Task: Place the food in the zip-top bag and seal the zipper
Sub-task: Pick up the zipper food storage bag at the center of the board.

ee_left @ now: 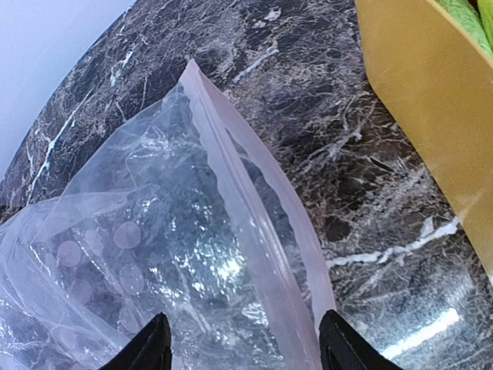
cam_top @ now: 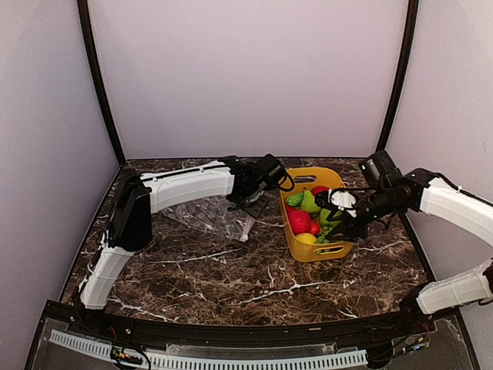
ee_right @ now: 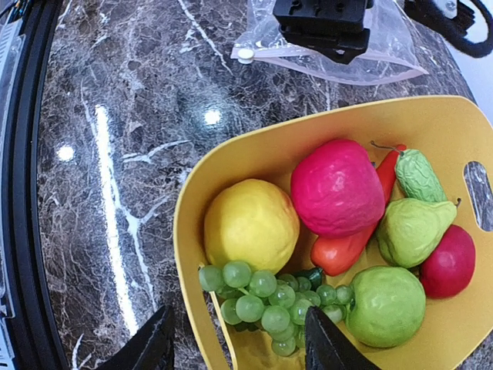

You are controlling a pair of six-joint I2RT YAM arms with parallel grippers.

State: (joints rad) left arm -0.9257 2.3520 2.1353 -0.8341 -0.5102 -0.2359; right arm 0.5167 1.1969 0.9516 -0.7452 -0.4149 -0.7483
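The clear zip-top bag (cam_top: 209, 217) lies flat on the table left of the yellow basket (cam_top: 340, 250). My left gripper (cam_top: 254, 206) is open above the bag's mouth end; in the left wrist view (ee_left: 245, 343) its fingers straddle the pinkish zipper strip (ee_left: 258, 223), whose two lips stand apart. The food sits in the basket: a yellow fruit (ee_right: 251, 223), a red round fruit (ee_right: 337, 187), green grapes (ee_right: 269, 302), a red pepper (ee_right: 339, 253), green fruits (ee_right: 385, 305) and a cucumber (ee_right: 420, 176). My right gripper (ee_right: 240, 351) is open over the basket's near rim and the grapes.
The basket has a handle cut-out (ee_right: 479, 193) at each end. The bag's white slider (ee_right: 246, 55) shows at one corner. Pale walls and black posts close in the table at the back and sides; a black rail (cam_top: 231, 339) runs along the front.
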